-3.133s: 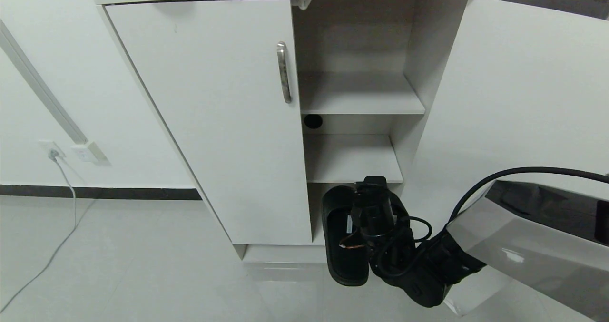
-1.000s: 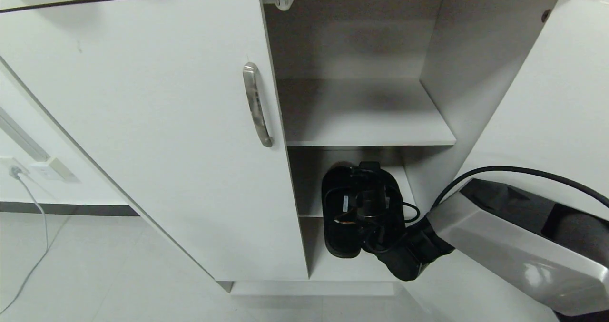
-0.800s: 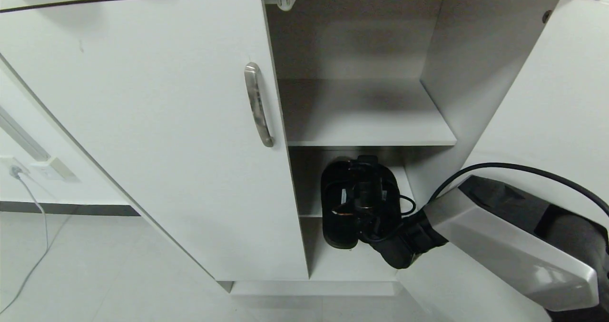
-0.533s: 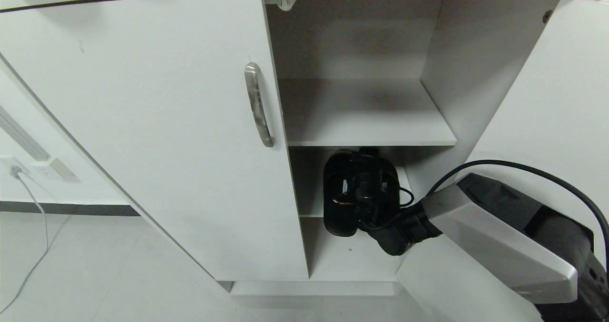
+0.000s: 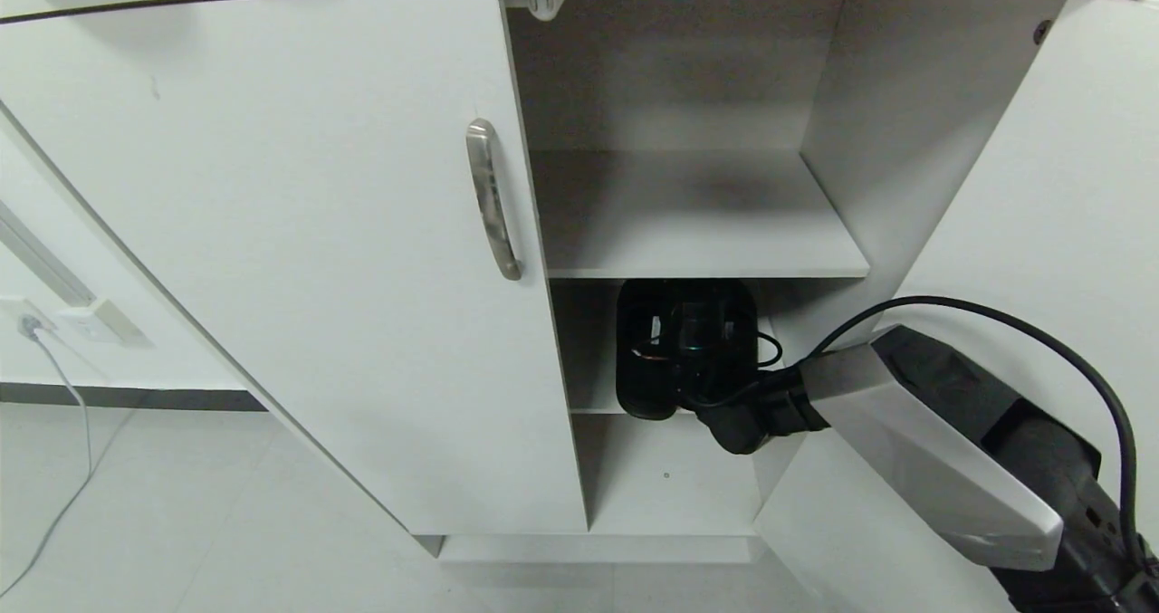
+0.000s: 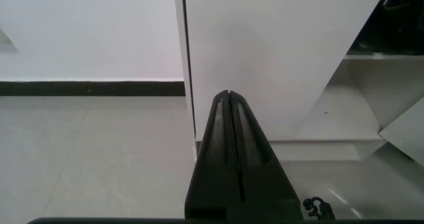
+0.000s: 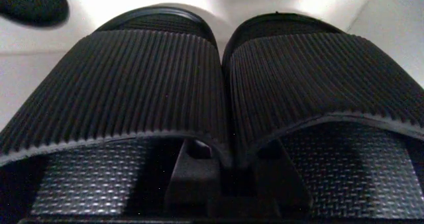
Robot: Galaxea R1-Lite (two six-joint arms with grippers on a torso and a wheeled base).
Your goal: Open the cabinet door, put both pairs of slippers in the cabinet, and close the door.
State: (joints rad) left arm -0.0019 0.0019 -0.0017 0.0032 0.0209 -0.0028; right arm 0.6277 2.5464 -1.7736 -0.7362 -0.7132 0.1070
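A pair of black slippers (image 5: 681,346) sits in the cabinet's middle compartment, just under the upper shelf (image 5: 697,224), with the heels over the middle shelf's front edge (image 5: 593,403). My right gripper (image 5: 695,359) is shut on them, pinching the inner edges where the two ribbed straps meet. Up close, the black slippers (image 7: 146,85) lie side by side around the right gripper (image 7: 222,174). My left gripper (image 6: 228,97) is shut and holds nothing, low over the floor in front of the cabinet's left door (image 6: 265,45).
The left door (image 5: 317,233) with its metal handle (image 5: 493,201) is closed. The right door (image 5: 1041,187) stands swung open beside my right arm. The bottom compartment (image 5: 670,495) is bare. A wall socket and cable (image 5: 32,328) are at the far left.
The camera has come closer to the cabinet. My right arm has raised the black slippers a little and pushed them into the middle compartment.
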